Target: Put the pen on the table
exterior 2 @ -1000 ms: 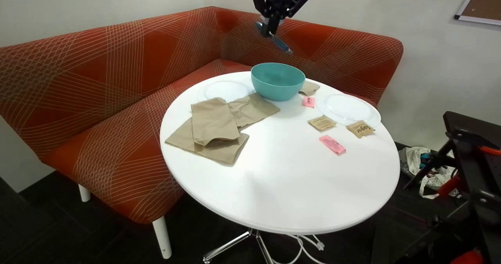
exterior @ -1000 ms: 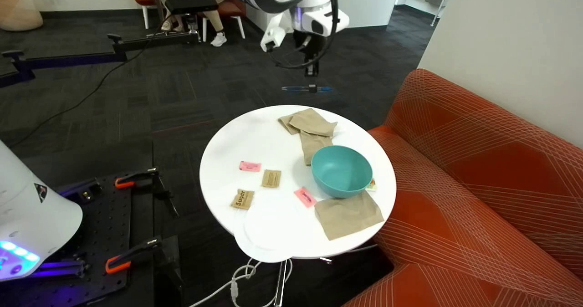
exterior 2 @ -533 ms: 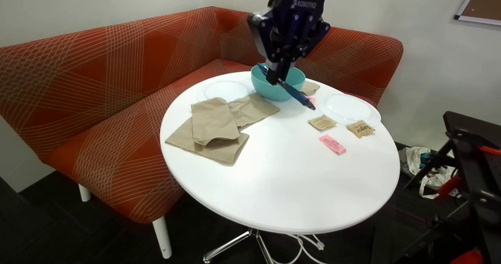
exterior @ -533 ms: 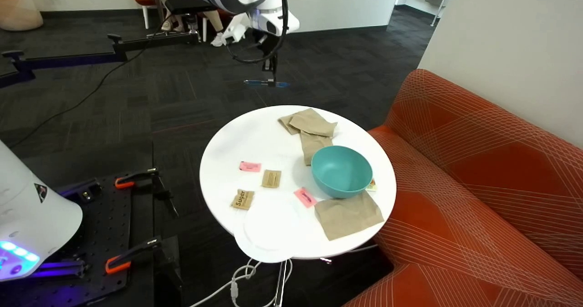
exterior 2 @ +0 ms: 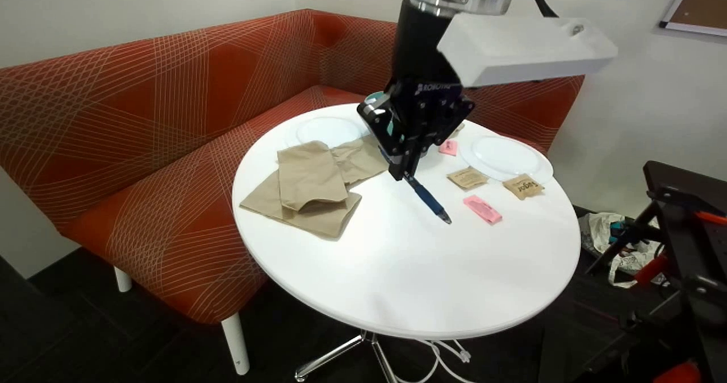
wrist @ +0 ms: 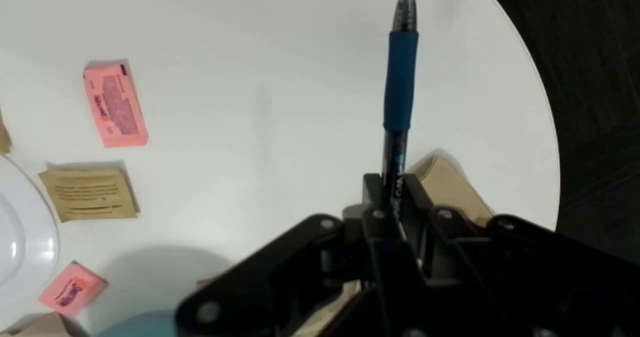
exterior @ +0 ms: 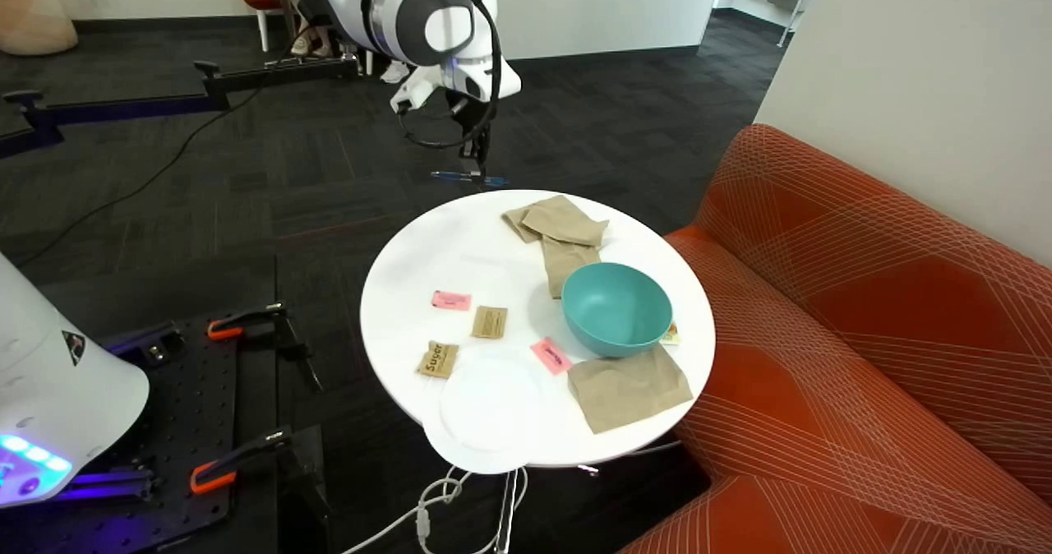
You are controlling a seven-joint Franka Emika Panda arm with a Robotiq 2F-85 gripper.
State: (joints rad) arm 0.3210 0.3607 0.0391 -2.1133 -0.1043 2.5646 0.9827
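The dark blue pen shows in an exterior view (exterior 2: 429, 198), in another exterior view (exterior: 449, 176) and in the wrist view (wrist: 400, 82). My gripper (exterior 2: 402, 170) is shut on the pen near its middle, and the pen lies crosswise between the fingertips. In the wrist view, the fingers (wrist: 372, 184) stand on both sides of the pen's barrel, grip end pointing away. The round white table (exterior 2: 409, 280) is under the pen, with a gap between them. Part of the pen's rear end is hidden behind the gripper.
A teal bowl (exterior: 616, 307) stands on the table. Brown napkins (exterior 2: 311, 175), pink packets (exterior 2: 482, 209), tan sugar packets (exterior 2: 523, 187) and clear plates (exterior 2: 505, 158) lie around it. An orange-red sofa (exterior: 789, 357) borders the table.
In an exterior view, my gripper with the pen moved left, then down toward the table. The pen stays held; the things on the table have not moved.
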